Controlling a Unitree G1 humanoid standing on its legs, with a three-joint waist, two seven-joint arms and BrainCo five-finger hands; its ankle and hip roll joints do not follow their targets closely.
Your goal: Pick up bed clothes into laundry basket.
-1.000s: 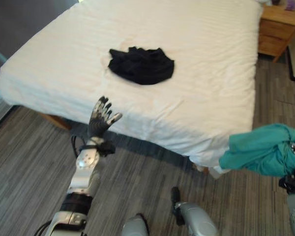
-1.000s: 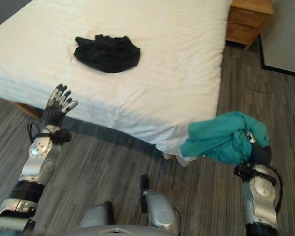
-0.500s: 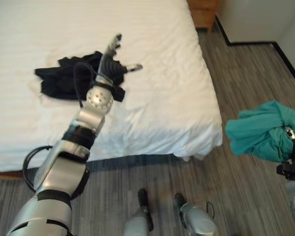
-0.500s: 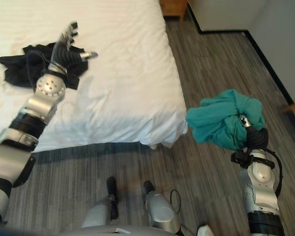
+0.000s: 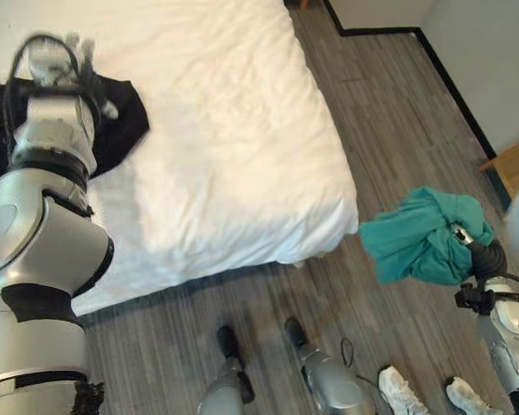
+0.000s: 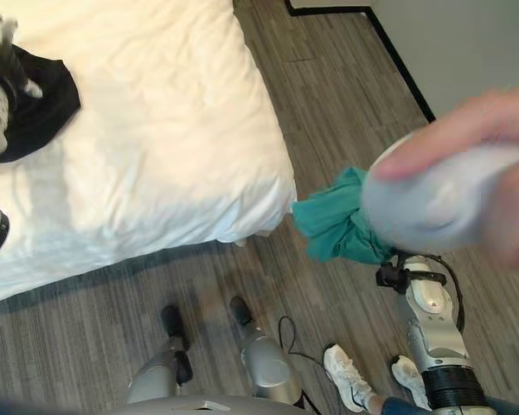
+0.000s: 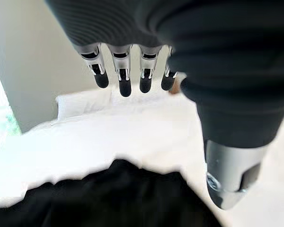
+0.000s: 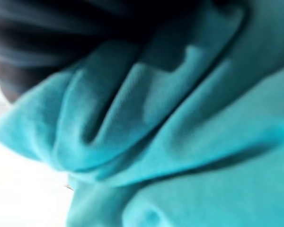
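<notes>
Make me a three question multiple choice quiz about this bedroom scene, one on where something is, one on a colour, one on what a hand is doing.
1. Where does the black garment lie?
A. on the floor
B. on the white bed
C. in a basket

2. What colour is the cloth at the right hand?
A. teal
B. red
C. yellow

3. How is the left hand?
A. clenched on a pillow
B. holding a shoe
C. open, fingers straight above the black garment

Answers: 1 B, it rests on the sheet. 2 A, the bunched cloth is teal. 3 C, the left wrist view shows straight fingers, nothing held.
</notes>
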